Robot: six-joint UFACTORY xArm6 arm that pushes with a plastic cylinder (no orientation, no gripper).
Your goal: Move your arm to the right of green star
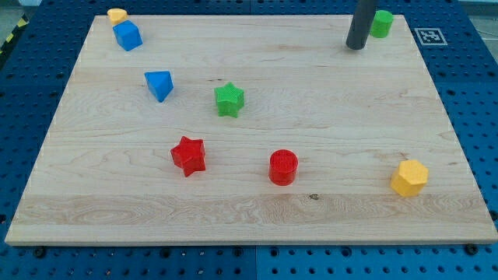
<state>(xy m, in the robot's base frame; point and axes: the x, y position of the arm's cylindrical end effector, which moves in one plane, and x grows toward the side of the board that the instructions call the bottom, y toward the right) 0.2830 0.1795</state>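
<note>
Camera view: my tip (356, 47) is sitting up near the board's (257, 214) top right corner, just beside the green cylinder (381, 23), which is standing to its right against the top edge. The green star (229, 99) is lying well apart from it, left of the board's middle and in the upper half, with the blue wedge (159, 84) off to its left and the red star (188, 155) and red cylinder (283, 166) lower down toward the bottom edge. There are no jaws here at all, just a bare rod, so nothing is being held. The star is looking like a small, light, stiff plastic piece that would be sliding easily on the smooth wood at any nudge; no hold is called for, I am judging, only stopping on its right side, where bare wood is showing, without touching its points
</note>
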